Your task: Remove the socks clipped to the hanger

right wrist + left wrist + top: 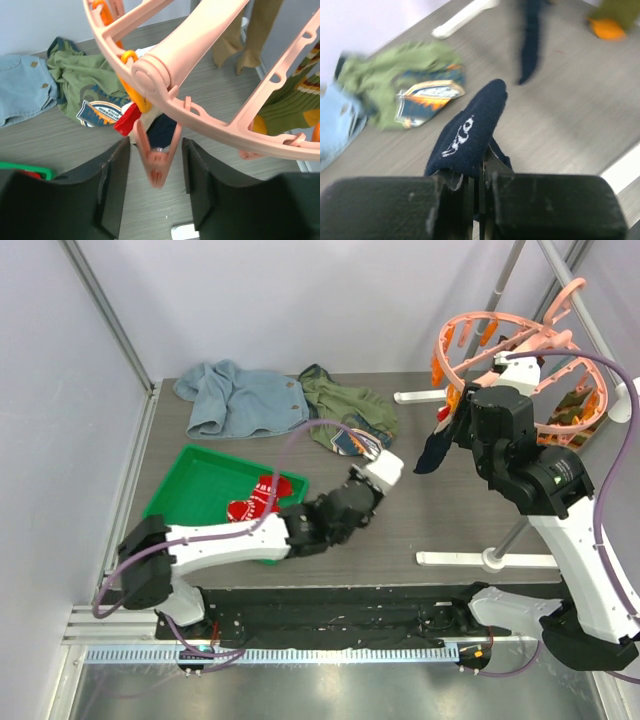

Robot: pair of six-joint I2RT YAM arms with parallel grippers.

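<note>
The socks are not all off yet: the left fingers pinch one dark blue sock over the tabletop, and the right fingers, spread on both sides of a clip on the pink hanger, should squeeze it evenly so it lets go.

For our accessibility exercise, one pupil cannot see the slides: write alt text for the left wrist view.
The left gripper is shut on a navy sock with white lettering, over a grey table. Behind lie a green shirt and a blue garment; a second sock, also navy, hangs blurred at the top.
</note>
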